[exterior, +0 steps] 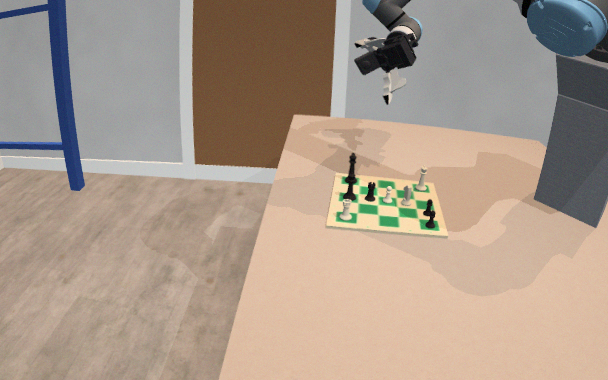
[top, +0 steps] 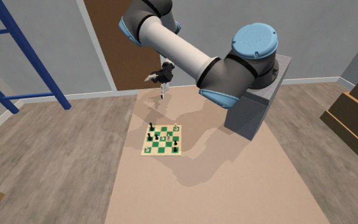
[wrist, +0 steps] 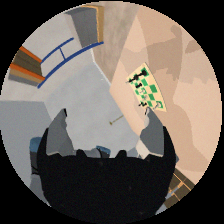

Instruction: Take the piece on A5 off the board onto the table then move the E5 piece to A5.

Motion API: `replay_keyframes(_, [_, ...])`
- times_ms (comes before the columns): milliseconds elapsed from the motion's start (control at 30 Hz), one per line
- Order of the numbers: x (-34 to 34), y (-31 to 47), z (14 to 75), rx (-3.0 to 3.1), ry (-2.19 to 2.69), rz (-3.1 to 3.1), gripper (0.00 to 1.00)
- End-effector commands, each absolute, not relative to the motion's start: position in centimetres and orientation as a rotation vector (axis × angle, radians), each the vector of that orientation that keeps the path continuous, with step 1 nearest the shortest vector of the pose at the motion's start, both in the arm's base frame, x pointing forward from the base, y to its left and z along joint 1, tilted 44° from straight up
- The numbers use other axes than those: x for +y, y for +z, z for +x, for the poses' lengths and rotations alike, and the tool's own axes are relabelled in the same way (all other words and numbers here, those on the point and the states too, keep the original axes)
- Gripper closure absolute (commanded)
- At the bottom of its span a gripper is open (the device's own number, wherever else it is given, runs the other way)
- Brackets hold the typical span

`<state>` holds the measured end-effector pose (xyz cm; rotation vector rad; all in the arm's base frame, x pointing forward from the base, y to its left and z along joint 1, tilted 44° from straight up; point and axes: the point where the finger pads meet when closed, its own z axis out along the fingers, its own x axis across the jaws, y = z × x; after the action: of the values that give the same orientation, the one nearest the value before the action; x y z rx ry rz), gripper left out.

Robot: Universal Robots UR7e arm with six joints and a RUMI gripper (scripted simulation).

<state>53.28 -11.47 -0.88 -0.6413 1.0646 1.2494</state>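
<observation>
Gripper above the table's far edge, jaws apart and empty, board with upright pieces near the far-left corner.

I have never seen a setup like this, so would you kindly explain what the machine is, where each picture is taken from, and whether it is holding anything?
The machine is a single jointed robot arm standing on a grey pedestal at the edge of a tan table. At its tip is a gripper with two fingers, a sort of mechanical pincer.

One picture looks down from above, one looks across from the side, and the round one comes from a camera on the wrist, so the dark shapes at its bottom are the gripper's own fingers.

On the table lies a small green-and-cream chessboard with a few black and white pieces standing on it.

The gripper is open and holds nothing; it hangs in the air above the table's far edge, away from the board.
</observation>
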Motion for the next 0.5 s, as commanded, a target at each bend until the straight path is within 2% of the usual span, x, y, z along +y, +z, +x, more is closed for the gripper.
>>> replay_keyframes(0, [-10.8,-1.9,53.5,0.971,1.107,-0.743,0.00])
replay_keyframes(467, [-9.7,-3.6,53.6,0.825,0.886,-0.890,0.00])
